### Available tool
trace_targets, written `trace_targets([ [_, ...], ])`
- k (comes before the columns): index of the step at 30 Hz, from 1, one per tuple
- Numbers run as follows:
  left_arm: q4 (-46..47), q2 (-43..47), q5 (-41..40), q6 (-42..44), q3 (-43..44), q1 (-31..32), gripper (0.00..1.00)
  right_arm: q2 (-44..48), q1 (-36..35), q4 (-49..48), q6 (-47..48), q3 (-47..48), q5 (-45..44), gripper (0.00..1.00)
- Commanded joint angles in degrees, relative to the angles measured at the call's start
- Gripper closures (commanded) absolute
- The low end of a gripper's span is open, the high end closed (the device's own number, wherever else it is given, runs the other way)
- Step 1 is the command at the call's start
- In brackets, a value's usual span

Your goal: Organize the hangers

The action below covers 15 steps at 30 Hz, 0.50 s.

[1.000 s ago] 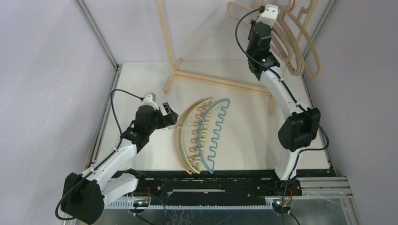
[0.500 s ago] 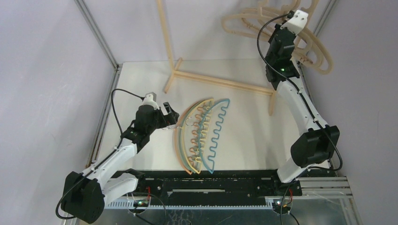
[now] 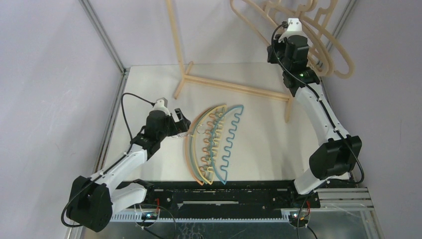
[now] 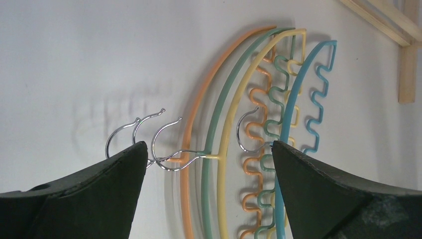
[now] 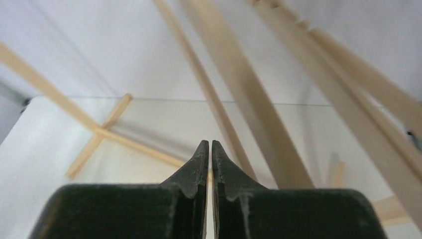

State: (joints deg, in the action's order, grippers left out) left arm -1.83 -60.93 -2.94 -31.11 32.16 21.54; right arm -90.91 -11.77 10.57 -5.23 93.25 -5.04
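Four thin arched hangers lie stacked on the table: orange (image 3: 188,149), green (image 4: 215,114), yellow (image 4: 230,104) and teal (image 3: 234,119). Their metal hooks (image 4: 161,144) point left. My left gripper (image 3: 182,123) is open just above the table. In the left wrist view (image 4: 208,147) its jaws stand either side of the hooks and the hangers' middles, touching none. Several pale wooden loop hangers (image 3: 328,50) hang high at the back right. My right gripper (image 3: 274,50) is raised beside them and shut with nothing between its fingers (image 5: 201,159). The wooden hangers (image 5: 249,94) pass just right of it.
The pale wooden A-frame rack stands at the back, with its foot bar (image 3: 234,85) on the table and an upright (image 3: 175,35) rising at the left. Its foot also shows in the right wrist view (image 5: 94,132). Metal cage posts (image 3: 102,35) flank the table.
My right arm swung right, then back left, among the wooden hangers, and they have swung and shifted. My left arm has barely moved. The coloured hangers lie as before.
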Motion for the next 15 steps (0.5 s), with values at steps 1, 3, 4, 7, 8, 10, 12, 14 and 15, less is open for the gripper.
trace_targets([
  [1, 1.8, -0.4, -0.8, -0.3, 4.3, 0.3, 0.0, 4.4, -0.3, -0.8, -2.2, -1.4, 12.7, 0.9],
  [3, 1.9, -1.0, -0.6, -0.4, 4.4, 0.3, 0.01, 4.0, -0.3, -2.7, -3.7, -1.4, 15.8, 0.9],
  [4, 1.9, -1.2, -0.5, -0.5, 4.5, 0.3, 0.0, 3.6, -0.3, -3.1, -4.4, -1.0, 18.1, 0.89],
  [7, 1.9, -1.4, -0.6, -0.4, 4.5, 0.3, 0.0, 2.0, -1.2, -4.5, -5.8, 1.0, 24.4, 0.89],
  [8, 1.9, -1.4, -0.7, -0.2, 4.5, 0.3, 0.0, 1.7, -1.9, -5.2, -6.0, 1.3, 25.1, 0.89],
  [10, 1.9, -1.5, -0.9, 0.0, 4.6, 0.3, 0.0, 1.0, -3.5, -7.0, -5.9, 1.6, 24.0, 0.87],
  [12, 1.9, -1.6, -0.9, 0.2, 4.8, 0.3, 0.0, -0.4, -4.9, -8.7, -5.8, 2.7, 21.5, 0.86],
  [14, 2.0, -1.7, -0.6, 0.1, 4.8, 0.3, 0.0, -2.5, -6.1, -9.2, -5.6, 5.4, 20.0, 0.86],
  [15, 1.9, -1.7, -0.5, 0.1, 4.8, 0.3, 0.0, -3.6, -6.6, -9.2, -5.6, 6.9, 19.6, 0.86],
])
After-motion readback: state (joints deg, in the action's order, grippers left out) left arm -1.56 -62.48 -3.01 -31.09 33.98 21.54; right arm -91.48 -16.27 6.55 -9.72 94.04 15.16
